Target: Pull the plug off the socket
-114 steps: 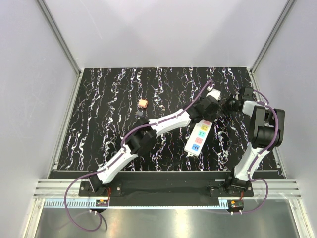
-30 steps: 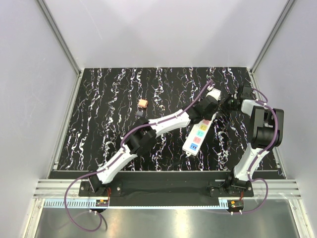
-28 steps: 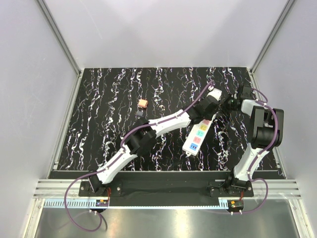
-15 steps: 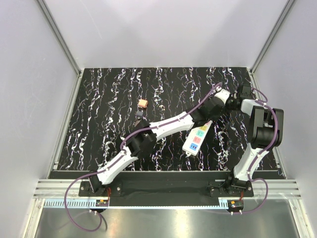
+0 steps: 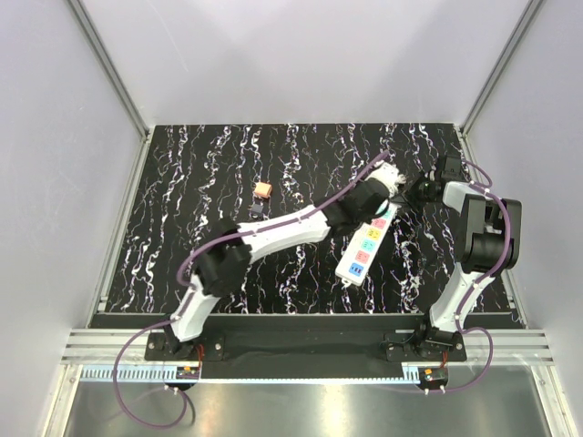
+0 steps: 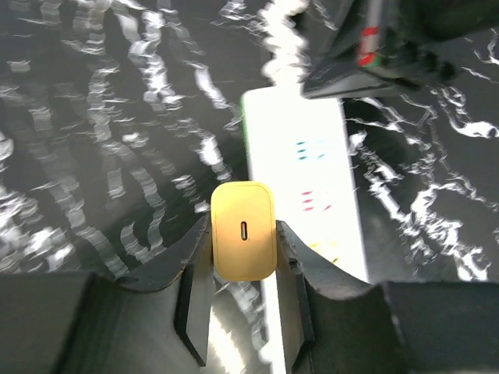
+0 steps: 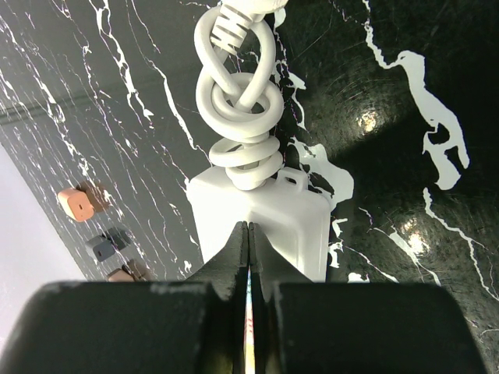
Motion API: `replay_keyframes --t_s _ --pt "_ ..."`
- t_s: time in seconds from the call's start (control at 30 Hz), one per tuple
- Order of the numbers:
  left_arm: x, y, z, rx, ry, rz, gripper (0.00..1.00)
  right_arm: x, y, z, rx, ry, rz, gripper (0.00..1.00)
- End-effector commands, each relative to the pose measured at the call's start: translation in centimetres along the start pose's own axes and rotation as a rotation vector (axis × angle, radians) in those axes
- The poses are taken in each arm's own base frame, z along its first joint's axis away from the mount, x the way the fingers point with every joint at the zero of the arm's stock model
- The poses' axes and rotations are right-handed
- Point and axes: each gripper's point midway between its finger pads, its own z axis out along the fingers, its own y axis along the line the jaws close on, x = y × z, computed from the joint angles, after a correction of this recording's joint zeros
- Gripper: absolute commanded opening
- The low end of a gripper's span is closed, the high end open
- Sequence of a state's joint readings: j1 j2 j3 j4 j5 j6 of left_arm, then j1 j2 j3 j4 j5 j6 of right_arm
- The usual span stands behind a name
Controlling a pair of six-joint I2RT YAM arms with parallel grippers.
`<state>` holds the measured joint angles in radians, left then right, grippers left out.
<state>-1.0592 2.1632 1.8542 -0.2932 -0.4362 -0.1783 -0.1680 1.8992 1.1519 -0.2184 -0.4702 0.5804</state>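
- Plug point(image 6: 243, 243): a small yellow block with one slot in its face, clamped between the two fingers of the left pincer point(image 6: 243, 230), which is closed down to the block's width.
- In the left wrist view the plug sits over the left edge of the power strip point(image 6: 300, 179), beside the row of outlets rather than on one of them (whether its underside touches the strip cannot be told).
- The power strip lies on the dark marbled surface point(image 5: 182, 228), in the right half, slanting from near left to far right, with blue, pink and yellow outlet faces along its top.
- The left arm reaches diagonally across the surface to the strip's far end.
- The right pincer point(image 7: 247, 230) has its fingers pressed together with barely a sliver between them. The tips rest on top of the strip's far end, just where the white cord point(image 7: 238, 117) comes out.
- The cord is knotted into loops and runs away from the strip along the surface.
- The two pincers are near each other at that far end. The right one shows as a dark, blurred shape at the top right of the left wrist view.
- An orange block point(image 5: 262, 189) lies on the surface well apart from the strip, off to its left, with a small dark piece point(image 5: 257, 208) just on its near side.
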Motion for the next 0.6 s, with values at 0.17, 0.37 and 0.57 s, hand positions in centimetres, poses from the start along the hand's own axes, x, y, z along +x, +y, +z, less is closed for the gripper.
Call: replay_keyframes --t_s 0.17,0.37,0.57 --pt "0.0 7.1 -9.3 -0.191 -0.060 -0.027 0.00 2.5 -4.8 1.1 0.189 0.061 0.002 0.00" --pt "7.2 10.9 -12.8 -0.331 0.062 0.014 0.00 2.4 -5.0 1.2 0.205 0.053 0.000 0.00" --pt "12.7 14.4 -16.4 -0.427 0.144 0.002 0.00 2.4 -4.9 1.1 0.205 0.048 -0.005 0.00"
